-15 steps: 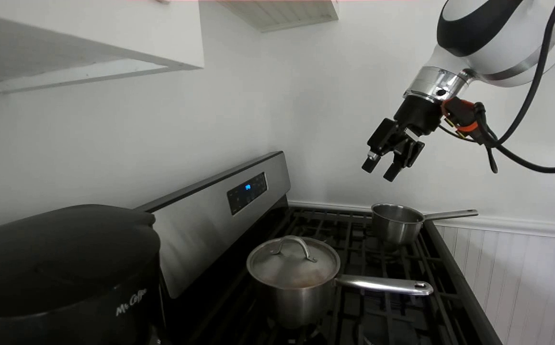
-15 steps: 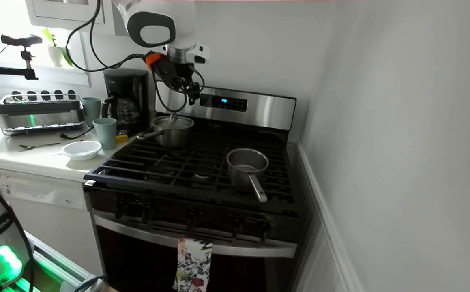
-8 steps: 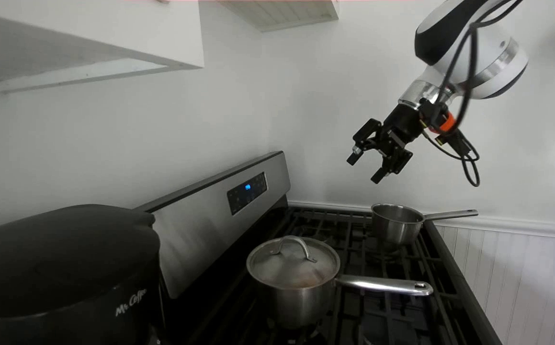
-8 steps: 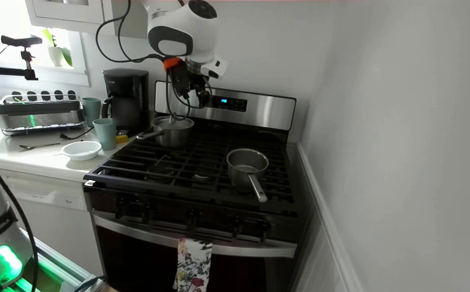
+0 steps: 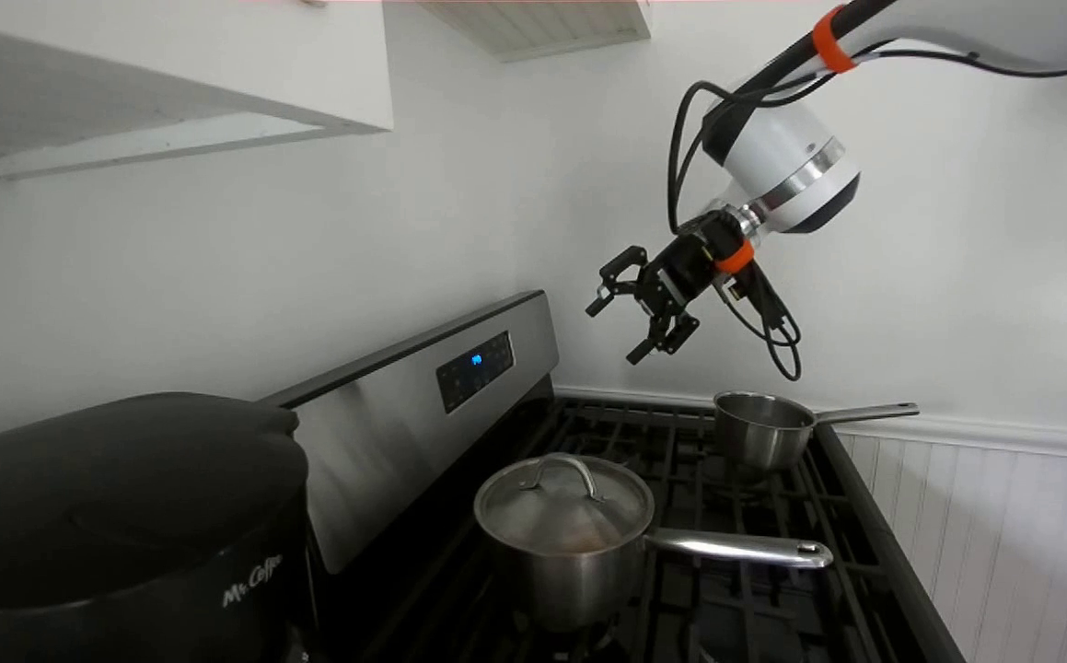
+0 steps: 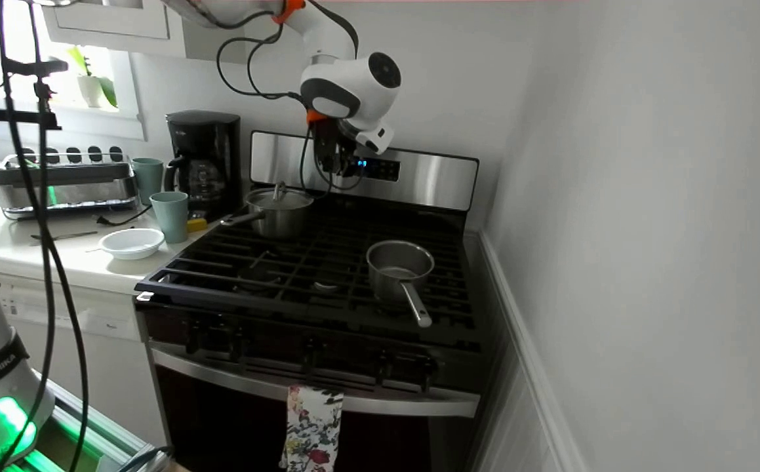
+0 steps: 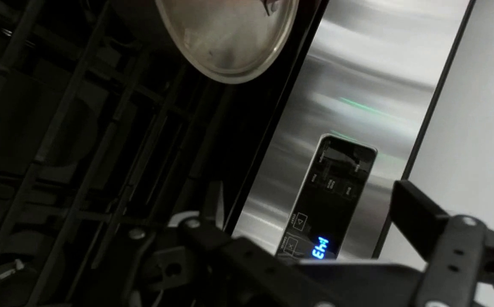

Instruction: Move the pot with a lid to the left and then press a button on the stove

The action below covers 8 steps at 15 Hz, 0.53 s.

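Note:
The pot [image 5: 570, 585] stands on the burner grates, its lid [image 5: 561, 516] on top and its long handle pointing away from the back panel. Pot [image 6: 281, 219] and lid [image 6: 267, 198] are at the stove's back left in an exterior view; the lid [image 7: 234, 42] shows at the wrist view's top. The stove [image 5: 386, 433] has a black control panel [image 5: 459, 382] with a blue display. My gripper [image 5: 617, 330] is wide open and empty, in the air in front of the back panel, touching nothing. In the wrist view its fingers [image 7: 308, 187] appear either side of the control panel [image 7: 336, 192].
A smaller lidless saucepan [image 6: 396, 275] stands on the right grates. The black coffee maker [image 5: 128, 516] is beside the stove. Cups [image 6: 170, 216] and a white bowl [image 6: 132, 243] are on the counter. A cabinet [image 5: 174, 64] overhangs; a wall [image 6: 589, 229] bounds the right side.
My gripper has moved toward the back panel and control panel, leftward in one exterior view and rightward in the other. Its fingers have stayed wide open. The pot, lid and small saucepan have not moved.

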### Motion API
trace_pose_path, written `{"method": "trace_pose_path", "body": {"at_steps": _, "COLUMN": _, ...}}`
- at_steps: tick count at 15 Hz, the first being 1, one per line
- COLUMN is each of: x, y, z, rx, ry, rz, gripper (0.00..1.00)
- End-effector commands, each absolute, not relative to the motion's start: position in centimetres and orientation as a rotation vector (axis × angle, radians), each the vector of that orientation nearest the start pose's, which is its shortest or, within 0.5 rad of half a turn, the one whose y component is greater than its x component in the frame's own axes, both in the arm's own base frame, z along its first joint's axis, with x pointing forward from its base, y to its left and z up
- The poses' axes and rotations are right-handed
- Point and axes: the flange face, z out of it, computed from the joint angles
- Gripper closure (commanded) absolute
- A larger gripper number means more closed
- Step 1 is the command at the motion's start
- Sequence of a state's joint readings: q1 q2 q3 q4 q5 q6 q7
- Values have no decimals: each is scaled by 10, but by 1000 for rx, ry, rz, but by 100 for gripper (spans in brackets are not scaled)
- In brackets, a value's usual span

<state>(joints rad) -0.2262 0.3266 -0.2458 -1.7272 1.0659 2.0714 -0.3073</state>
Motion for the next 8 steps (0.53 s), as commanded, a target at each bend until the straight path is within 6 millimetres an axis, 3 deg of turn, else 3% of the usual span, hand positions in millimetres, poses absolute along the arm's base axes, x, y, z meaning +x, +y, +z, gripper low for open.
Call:
{"method": "trace_pose_path", "body": {"at_steps": 1, "x": 664, "y": -256, "z": 400, "rx": -2123, "ry": 772, "rz": -354, "gripper": 0}}
{"method": "trace_pose_path", "body": {"at_steps": 2, "x": 674, "y": -255, "z": 395, "rx": -2116, "ry": 772, "rz": -336, "gripper": 9}}
{"method": "trace_pose_path", "body": {"at_steps": 3, "x": 683, "y": -255, "z": 389, "rx": -2107, "ry": 772, "rz": -328, "gripper": 26}}
{"method": "trace_pose_path", "body": {"at_steps": 8, "x": 725, "y": -243, "z": 370, "rx": -2032, "ry": 811, "rz": -316, "gripper": 62}}
